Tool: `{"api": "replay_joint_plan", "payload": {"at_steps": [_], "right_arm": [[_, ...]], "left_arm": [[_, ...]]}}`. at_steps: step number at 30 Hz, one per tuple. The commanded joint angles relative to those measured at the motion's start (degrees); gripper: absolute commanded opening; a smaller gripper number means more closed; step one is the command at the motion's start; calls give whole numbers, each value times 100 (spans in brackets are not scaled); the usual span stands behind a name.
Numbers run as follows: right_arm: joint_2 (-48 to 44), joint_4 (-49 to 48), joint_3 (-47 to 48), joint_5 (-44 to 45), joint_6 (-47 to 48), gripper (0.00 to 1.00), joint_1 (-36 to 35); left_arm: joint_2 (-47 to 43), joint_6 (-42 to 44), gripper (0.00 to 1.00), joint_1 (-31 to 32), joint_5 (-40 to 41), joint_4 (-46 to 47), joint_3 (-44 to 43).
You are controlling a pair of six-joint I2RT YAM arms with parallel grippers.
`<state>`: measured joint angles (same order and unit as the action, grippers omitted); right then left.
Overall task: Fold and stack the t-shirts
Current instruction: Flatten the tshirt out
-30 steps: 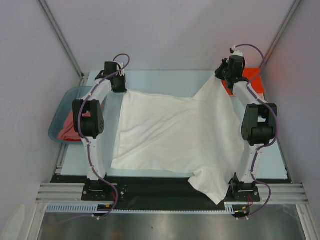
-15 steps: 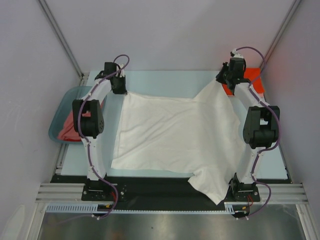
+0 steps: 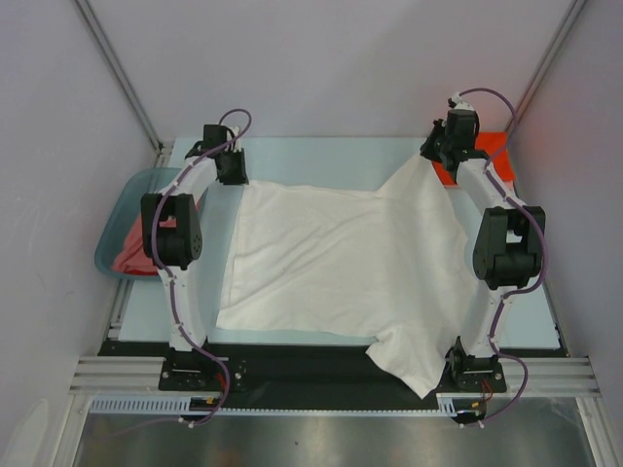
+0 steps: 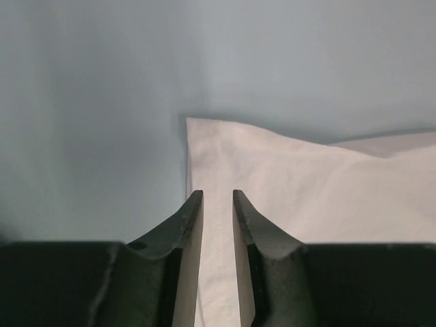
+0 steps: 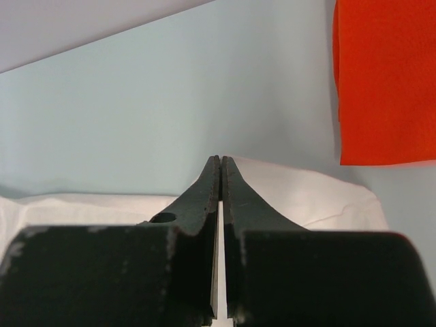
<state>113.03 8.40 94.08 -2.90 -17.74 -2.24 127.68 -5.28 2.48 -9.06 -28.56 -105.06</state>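
The white t-shirt (image 3: pixel 341 263) lies spread across the middle of the worktop (image 3: pixel 321 156), mostly flat. Its near right part spills over the near edge beside the right arm's base, so it is not squared up for a fold. Its far right corner rises off the surface in a taut peak because the right gripper (image 5: pixel 220 160) has it: the jaws are pressed together with a thin sliver of white cloth pinched between them, and they hold that corner above the worktop to pull the fabric straight. At the far left corner the left gripper (image 4: pixel 217 194) sits low over the cloth with its jaws a little apart. The cloth shows flat through the gap and looks unpinched, and the corner itself lies just beyond the tips. That corner appears set down where it belongs, while the right side looks to be mid-stretch. The likely aim is a smooth, flat panel before the first fold, and the bunched near right part probably needs drawing back onto the surface. The orange-red t-shirt (image 5: pixel 385 82) lies flat at the far right corner just beyond the right gripper, apparently the place for the stack. At the left edge a blue-grey basin (image 3: pixel 122 219) holds pink and red t-shirts (image 3: pixel 131 255) waiting their turn.
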Motion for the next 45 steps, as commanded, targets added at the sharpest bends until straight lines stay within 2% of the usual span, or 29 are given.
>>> {"api": "replay_joint_plan", "payload": {"at_steps": [1,4,9,20,29,32,36,41,43,45], "right_arm": [[-97,-128,93,-35,60,0,13],[-106,-172,93,-36,42,0,31],[-62,-208,110,-44,25,0,48],[-9,-295,84,-62,-2,0,110],[43,-296,128,-79,16,0,110],[52,-295,128,-80,7,0,110],[70,-287,137,-97,-19,0,119],[87,-260,180,-106,-28,0,119],[96,-260,198,-97,-37,0,127],[96,-216,233,-88,-19,0,127]], "left_arm": [[-375,-78,26,-46,-8,175,169],[-253,-79,26,-37,70,236,240],[55,-79,32,-37,176,158,-14],[530,-131,25,-37,115,43,-402],[627,-158,30,-37,300,43,-419],[714,-140,27,-37,300,-1,-489],[724,-140,16,-28,335,8,-490],[574,-175,8,7,405,113,-472],[495,-184,0,24,440,131,-472],[382,-184,0,51,519,192,-437]]}}
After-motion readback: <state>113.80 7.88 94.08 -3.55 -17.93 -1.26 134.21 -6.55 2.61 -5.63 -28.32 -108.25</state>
